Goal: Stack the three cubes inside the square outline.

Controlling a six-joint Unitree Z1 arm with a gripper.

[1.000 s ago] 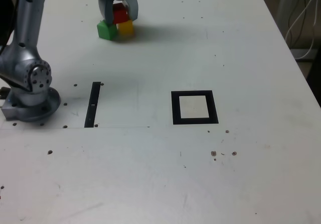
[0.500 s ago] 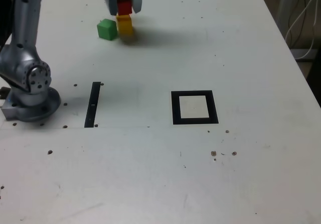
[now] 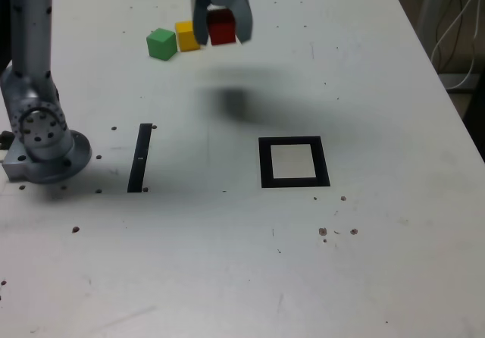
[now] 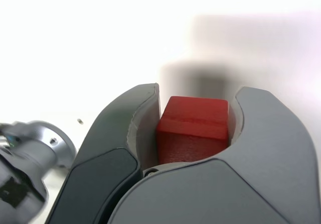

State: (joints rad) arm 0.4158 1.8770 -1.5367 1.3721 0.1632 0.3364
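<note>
White table (image 3: pixel 379 262) bears square outline (image 3: pixel 294 162), black strip (image 3: pixel 139 157).

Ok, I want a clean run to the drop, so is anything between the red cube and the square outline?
Nothing visible is. The gripper holds the red cube above the table, and the table between it and the square outline is bare. The green cube and yellow cube sit off the path, toward the exterior view's left.

Count, exterior view:
- Cubes: 3 total. 1 red cube (image 3: pixel 221 27), 1 yellow cube (image 3: pixel 186 35), 1 green cube (image 3: pixel 161 44).
- Square outline (image 3: pixel 294 162): 1, at 5 o'clock from the cubes.
- Narrow black strip (image 3: pixel 140 158): 1, at 9 o'clock from the outline.
- Arm base (image 3: pixel 42 145): 1.
- Gripper (image 3: pixel 220 21): 1.

Wrist view: 1 cube seen, red (image 4: pixel 193 128).
</note>
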